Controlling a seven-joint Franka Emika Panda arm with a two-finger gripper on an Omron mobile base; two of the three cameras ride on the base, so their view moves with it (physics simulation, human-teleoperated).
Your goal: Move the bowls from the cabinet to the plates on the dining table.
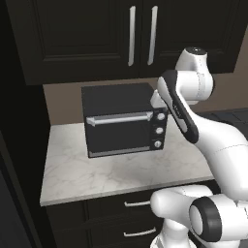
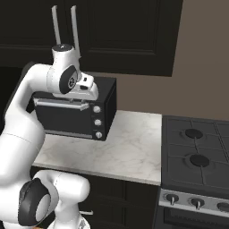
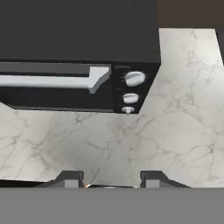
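Marble worktop (image 1: 97,174) with oven (image 1: 123,118) below shut cabinet (image 1: 72,34), bowls presumably hidden inside; tool (image 3: 111,178) released, empty, aimed down at worktop; opening step pending, calling for reach toward handles (image 1: 131,36) at 12 o'clock.

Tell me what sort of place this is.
A kitchen, rendered: a black toaster oven with silver handle sits on a grey-white marble counter, dark wall cabinet with long silver bar handles above, and a black gas stove beside the counter.

Matt black toaster oven (image 1: 125,119) on veined marble counter (image 1: 116,172).
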